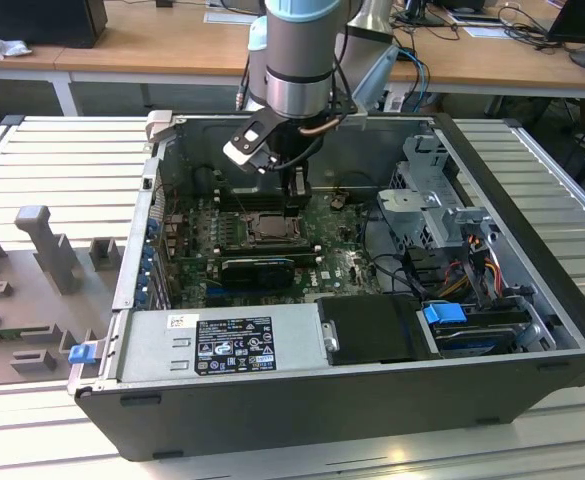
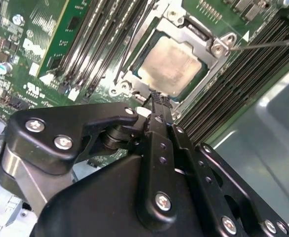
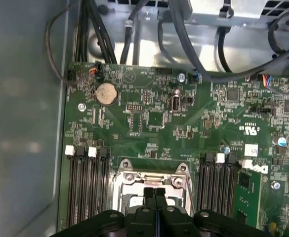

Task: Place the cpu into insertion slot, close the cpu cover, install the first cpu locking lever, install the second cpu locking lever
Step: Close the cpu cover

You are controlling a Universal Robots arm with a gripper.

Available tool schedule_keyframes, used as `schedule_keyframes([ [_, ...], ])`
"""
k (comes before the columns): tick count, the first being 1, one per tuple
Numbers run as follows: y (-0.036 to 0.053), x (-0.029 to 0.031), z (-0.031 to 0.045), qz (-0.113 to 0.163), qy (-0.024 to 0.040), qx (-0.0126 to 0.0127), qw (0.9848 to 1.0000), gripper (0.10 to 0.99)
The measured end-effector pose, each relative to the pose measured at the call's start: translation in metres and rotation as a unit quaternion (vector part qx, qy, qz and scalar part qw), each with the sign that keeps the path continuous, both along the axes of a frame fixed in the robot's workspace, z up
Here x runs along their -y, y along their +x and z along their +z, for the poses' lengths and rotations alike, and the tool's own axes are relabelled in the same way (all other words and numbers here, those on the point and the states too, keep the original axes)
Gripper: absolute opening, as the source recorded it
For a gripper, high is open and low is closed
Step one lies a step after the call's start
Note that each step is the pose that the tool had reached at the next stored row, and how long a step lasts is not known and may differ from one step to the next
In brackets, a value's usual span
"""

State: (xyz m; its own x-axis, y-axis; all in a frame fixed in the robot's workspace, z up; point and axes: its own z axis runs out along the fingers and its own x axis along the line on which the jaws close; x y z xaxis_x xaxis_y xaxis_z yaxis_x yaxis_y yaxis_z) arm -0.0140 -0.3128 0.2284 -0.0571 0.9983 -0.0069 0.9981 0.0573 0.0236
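The cpu (image 2: pixel 171 64) lies flat in the insertion slot (image 1: pixel 270 228) on the green motherboard, its pale metal top showing. The silvery cpu cover (image 2: pixel 198 30) lies down around it as a frame. One thin wire locking lever (image 2: pixel 129 47) runs along one side of the socket, and another (image 2: pixel 265 45) sticks out past the opposite corner. My gripper (image 2: pixel 156 95) is shut with nothing between its fingers, its tips just over the socket's edge. In the first wrist view the gripper (image 3: pixel 154 192) covers part of the cpu cover (image 3: pixel 151 177).
Long black memory slots (image 3: pixel 87 182) flank the socket on both sides. A coin battery (image 3: pixel 105 93) and black cables (image 3: pixel 184 44) lie beyond it. In the exterior view the case walls, a drive cage (image 1: pixel 437 205) and the power supply (image 1: pixel 227 345) hem the board in.
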Motion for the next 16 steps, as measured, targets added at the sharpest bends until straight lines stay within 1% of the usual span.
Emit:
schedule_keyframes([
  [4,-0.0046,0.0,-0.004,0.0,0.0,0.0,1.0,0.106],
  [5,-0.0054,0.0,-0.0075,0.0,0.0,0.0,1.0,0.106],
  [7,-0.007,0.0001,-0.0115,0.0,-0.0001,0.0,1.0,0.106],
  [8,-0.0095,0.0001,-0.0147,0.0,0.0004,0.0,1.0,0.106],
  [9,-0.0134,0.0001,-0.015,0.0,0.003,-0.0001,1.0,0.106],
  [10,-0.0154,0.0,-0.0151,0.0,0.0035,0.0,1.0,0.106],
  [13,-0.0226,-0.0001,-0.0151,0.0,0.0035,0.0,1.0,0.106],
  [16,-0.0264,-0.0001,-0.0151,0.0,0.0035,0.0,1.0,0.106],
])
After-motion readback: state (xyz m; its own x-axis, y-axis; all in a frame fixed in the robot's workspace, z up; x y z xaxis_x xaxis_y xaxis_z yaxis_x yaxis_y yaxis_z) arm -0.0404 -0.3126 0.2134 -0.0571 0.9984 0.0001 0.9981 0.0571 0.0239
